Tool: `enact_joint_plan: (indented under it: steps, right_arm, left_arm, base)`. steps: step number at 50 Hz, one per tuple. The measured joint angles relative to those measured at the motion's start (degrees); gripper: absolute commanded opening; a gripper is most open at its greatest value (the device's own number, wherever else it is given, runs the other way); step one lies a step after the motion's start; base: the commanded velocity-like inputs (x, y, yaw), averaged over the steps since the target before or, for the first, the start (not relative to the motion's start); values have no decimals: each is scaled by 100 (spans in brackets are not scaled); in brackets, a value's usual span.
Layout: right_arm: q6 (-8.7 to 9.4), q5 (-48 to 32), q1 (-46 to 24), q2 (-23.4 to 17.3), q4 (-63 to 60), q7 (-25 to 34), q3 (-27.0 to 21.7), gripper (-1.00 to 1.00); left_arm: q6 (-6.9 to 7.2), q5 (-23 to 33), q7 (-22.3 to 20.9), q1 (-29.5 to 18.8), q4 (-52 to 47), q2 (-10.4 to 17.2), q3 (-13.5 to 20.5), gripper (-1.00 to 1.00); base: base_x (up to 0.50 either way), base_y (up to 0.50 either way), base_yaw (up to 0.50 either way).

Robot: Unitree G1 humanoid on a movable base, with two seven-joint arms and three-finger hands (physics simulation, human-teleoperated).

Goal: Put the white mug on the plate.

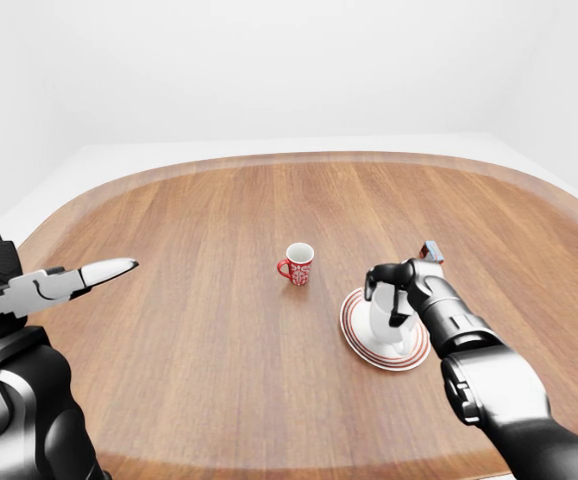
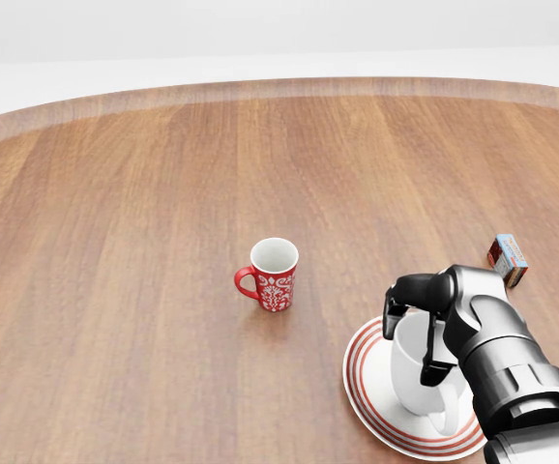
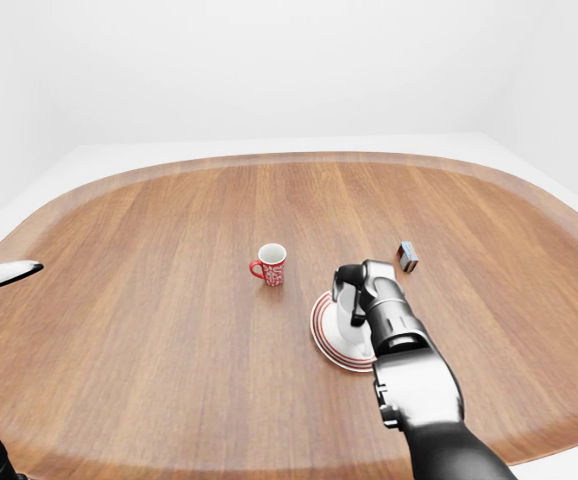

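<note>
In the left-eye view, a wide wooden table (image 1: 219, 330) with rounded corners fills most of the picture, set against plain white walls. Near the middle stands a red mug (image 1: 297, 264) with a white pattern, upright, handle to the left. To its lower right lies a white plate (image 1: 362, 345) ringed with red stripes. The white mug (image 1: 386, 322) stands upright on this plate. The right hand (image 1: 394, 290) reaches over it from the lower right, dark fingers curled down around the mug's upper part in a grasp. Just above the wrist, a small box (image 1: 431, 250) peeks out. At the far left, the left hand (image 1: 59, 285) hovers above the table, holding nothing, one pale finger stretched out toward the right.

In the head view, closer and looking down, the white mug sits inside the plate's striped rings, toward the plate's right half. Black fingers (image 2: 394, 311) wrap over its rim on the left and another presses its side. The red mug stands well apart, to the upper left. The small box, red, blue and white, rests on the table just beyond the hand.

In the right-eye view, the box lies clear of the arm, to the upper right of the plate. A pale fingertip of the left hand shows at the left edge, and a dark part of the left arm in the lower left corner.
</note>
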Motion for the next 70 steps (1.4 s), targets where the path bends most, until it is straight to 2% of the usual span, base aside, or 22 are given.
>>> enact_joint_plan:
  steps: [3,7,18,23,29,36,45,48,52,70]
  right_arm:
    - [0,-22,1,1,4,-1,-4,-47]
    - [0,-54,11,5,9,-17,-11,-33]
    - [0,-4,35,10,23,-39,-9,-22]
    - [0,47,45,16,27,-42,-6,-25]
    - [0,81,47,18,25,-34,-4,-21]
    - [0,118,41,10,34,-72,-3,-39]
    - [0,160,-12,-11,52,-203,-23,-36]
    - [0,162,-36,-19,63,-270,-35,-27]
    - [0,172,-61,-30,78,-353,-46,-32]
    - [0,245,-109,-44,134,-721,-83,-24]
  left_arm:
    - [0,-1,-1,3,-3,0,2,100]
    - [0,-2,-2,7,-11,-1,4,100]
    - [0,6,-6,15,-22,-9,1,100]
    - [0,13,-10,17,-11,-13,-3,100]
    - [0,21,-12,19,3,-18,-11,100]
    - [0,28,-11,19,13,-22,-19,100]
    - [0,29,-6,16,4,-23,-23,100]
    - [0,28,-5,13,3,-22,-24,100]
    - [0,26,-1,9,-4,-20,-25,100]
    - [0,14,9,6,-56,-17,-17,100]
  base:
    - [0,0,0]
    - [0,0,0]
    - [0,0,0]
    - [0,0,0]
    - [0,0,0]
    - [0,0,0]
    - [0,0,0]
    - [0,0,0]
    - [0,0,0]
    - [0,0,0]
